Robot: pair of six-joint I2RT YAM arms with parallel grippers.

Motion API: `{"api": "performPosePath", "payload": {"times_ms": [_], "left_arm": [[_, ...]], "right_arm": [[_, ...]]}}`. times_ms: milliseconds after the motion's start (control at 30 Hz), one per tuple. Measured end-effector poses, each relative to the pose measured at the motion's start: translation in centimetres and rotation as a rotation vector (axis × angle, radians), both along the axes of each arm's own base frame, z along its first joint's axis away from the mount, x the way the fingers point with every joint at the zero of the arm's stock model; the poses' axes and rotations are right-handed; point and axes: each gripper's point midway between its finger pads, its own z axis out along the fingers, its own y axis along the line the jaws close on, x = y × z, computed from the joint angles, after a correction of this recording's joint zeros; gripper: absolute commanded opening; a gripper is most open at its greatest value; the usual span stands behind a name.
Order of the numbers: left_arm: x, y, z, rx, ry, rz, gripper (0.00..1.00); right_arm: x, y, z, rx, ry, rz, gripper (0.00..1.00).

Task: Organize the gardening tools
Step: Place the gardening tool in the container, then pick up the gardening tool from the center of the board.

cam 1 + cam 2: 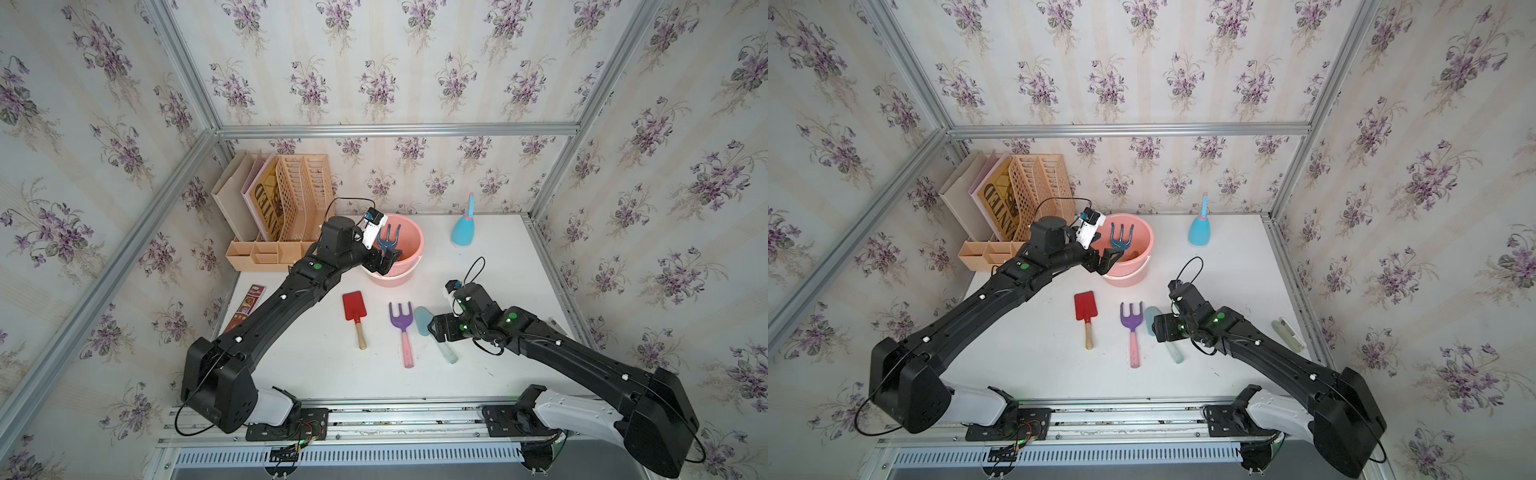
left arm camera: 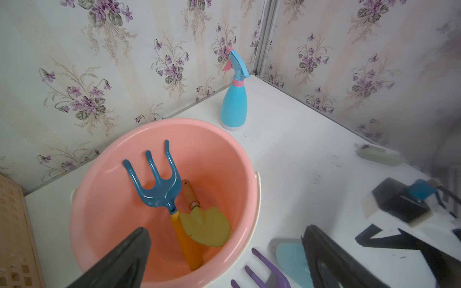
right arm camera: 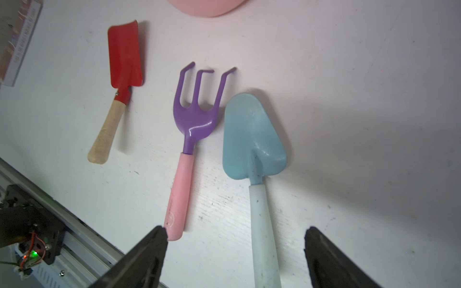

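"ANTED" on brown board (image 1: 999,196)

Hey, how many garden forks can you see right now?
2. The blue fork leans inside the pink bucket; the purple fork lies on the table between the red spade and the light-blue trowel. None seems hidden.

Pink bucket (image 1: 395,279) upright toward the back of the white table (image 1: 498,270). Left of it, by the wall, beige slotted file rack (image 1: 299,195) (lettered board tucked inside), low compartment tray (image 1: 266,253) in front. Flat red-brown printed box (image 1: 245,305) at the left edge. Pale oblong object (image 1: 1287,334) at the right edge.
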Motion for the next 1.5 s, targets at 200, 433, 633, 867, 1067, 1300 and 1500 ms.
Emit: {"api": "performPosePath", "payload": {"times_ms": [200,433,633,867,1067,1300,1500], "left_arm": [[-3.6,0.2,-0.4,-0.057,0.061,-0.06,0.99],[-5.0,0.4,-2.3,-0.067,0.122,-0.076,0.99],[-5.1,-0.1,-3.1,-0.077,0.158,-0.095,0.99],[-5.4,-0.3,-3.8,-0.086,0.187,-0.113,0.99],[-5.3,0.1,-4.3,-0.086,0.2,-0.102,0.99],[-5.2,0.4,-4.6,-0.092,0.212,-0.091,0.99],[-5.3,0.7,-4.4,-0.097,0.206,-0.085,0.99]], "right_arm": [[-1.4,0.1,-2.0,-0.136,0.037,0.028,0.78],[-2.9,-1.1,-4.7,-0.234,0.115,0.015,0.69],[-3.3,-1.2,-6.2,-0.275,0.152,0.006,0.62],[-3.4,-1.0,-7.2,-0.298,0.165,0.012,0.58],[-3.4,-1.1,-7.6,-0.31,0.166,0.011,0.58],[-2.5,-0.5,-7.9,-0.317,0.15,0.012,0.57],[-2.2,-0.4,-7.9,-0.32,0.136,0.011,0.58]]}}
